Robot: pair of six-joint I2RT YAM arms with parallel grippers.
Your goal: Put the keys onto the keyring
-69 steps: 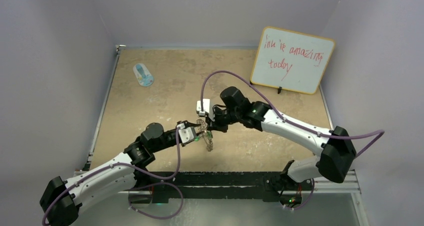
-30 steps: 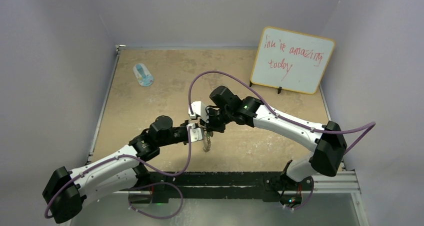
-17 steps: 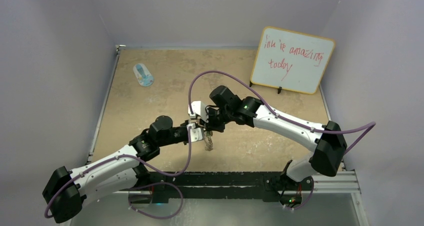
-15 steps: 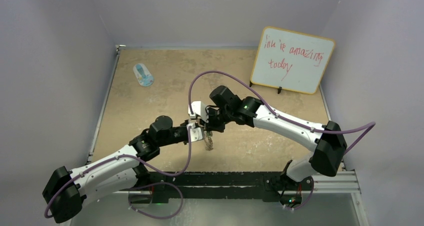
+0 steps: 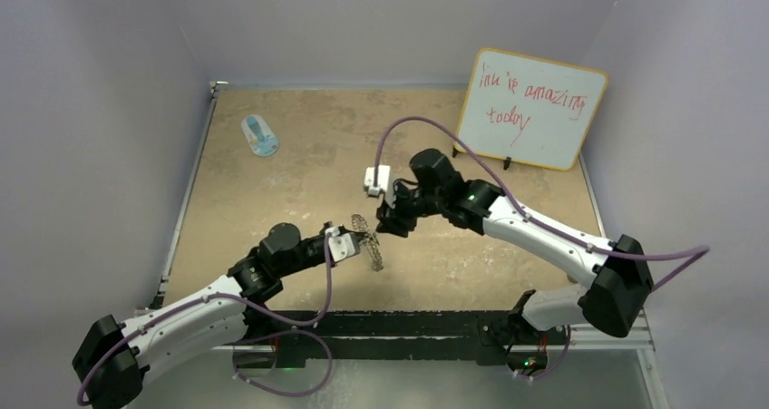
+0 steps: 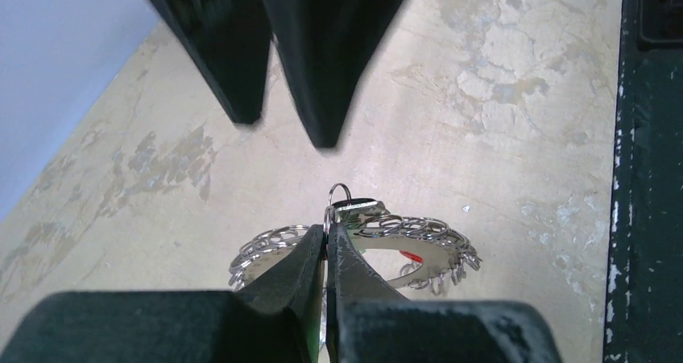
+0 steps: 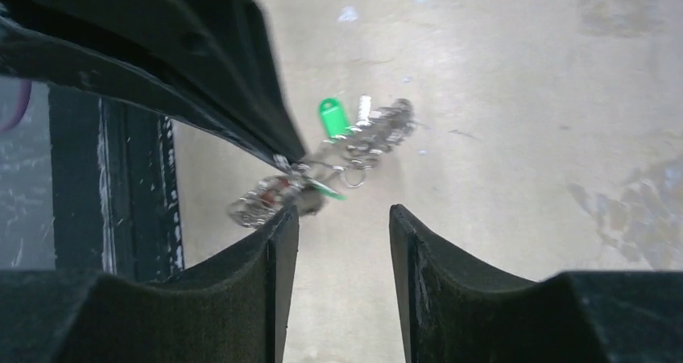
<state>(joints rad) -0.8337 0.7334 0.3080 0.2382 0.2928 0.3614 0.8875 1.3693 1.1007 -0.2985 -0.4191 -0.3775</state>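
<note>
Seen from above, the left arm stretches low from the near-left corner toward the middle of the table. The left gripper pinches the keyring, which hangs on edge above the tabletop. The right arm bends in from the near right, and the right gripper sits just beside the ring on its far side, not touching it.

In the left wrist view, the left gripper has its jaws pressed together on the near rim of the keyring. One of the keys shows its red tag through the ring's hole. The right gripper is beyond the ring, clear of it.

In the right wrist view, the right gripper stands partly spread with nothing between its fingers. Past its tips the keyring appears nearly edge-on in the left gripper, with a green tag close against it.
</note>
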